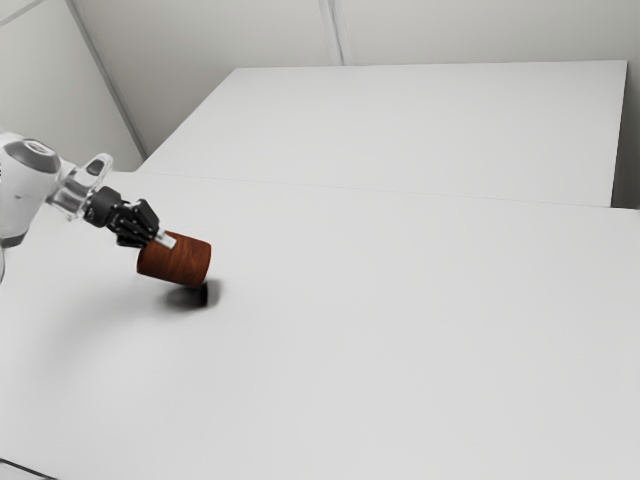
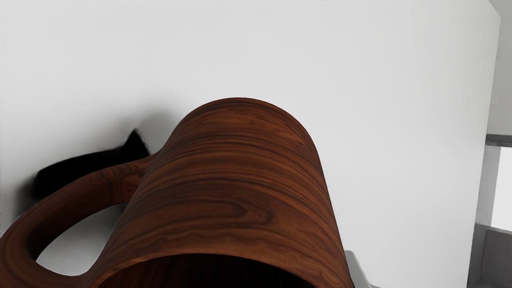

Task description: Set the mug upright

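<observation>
Exterior view, left to right: a thin dark line (image 1: pixel 28 469) crosses the near left corner of the view; above it my arm (image 1: pixel 25 195) comes in, white, smooth and rounded, with a grey disc on its joint. Next my gripper (image 1: pixel 163 238), black and angular, is at the mug (image 1: pixel 178 262); how far open it is, and whether it has hold of the mug, I cannot tell. Mug: red-brown wood look, near-cylindrical body, dark grain banding round it, a looped figure close to the rim (image 2: pixel 216 253); dark inside. It is tipped over on its side, not upright: mouth toward my gripper and the exterior view's left, base toward that view's right, long axis sloping gently down to the base. The handle (image 2: pixel 76 196), a thick rounded loop of the same wood, juts out sideways from the body. Black, soft-edged shadow (image 2: pixel 88 164) on the bench (image 1: pixel 420 320) beside the handle; whether the mug touches the bench I cannot tell. Bench smooth, plain, pale; mug in from its far edge, toward the exterior view's left. Beyond that edge a flat pale panel (image 1: pixel 420 130), straight-sided, reaches to the exterior view's right, a grey wall (image 1: pixel 480 30) behind it.
</observation>
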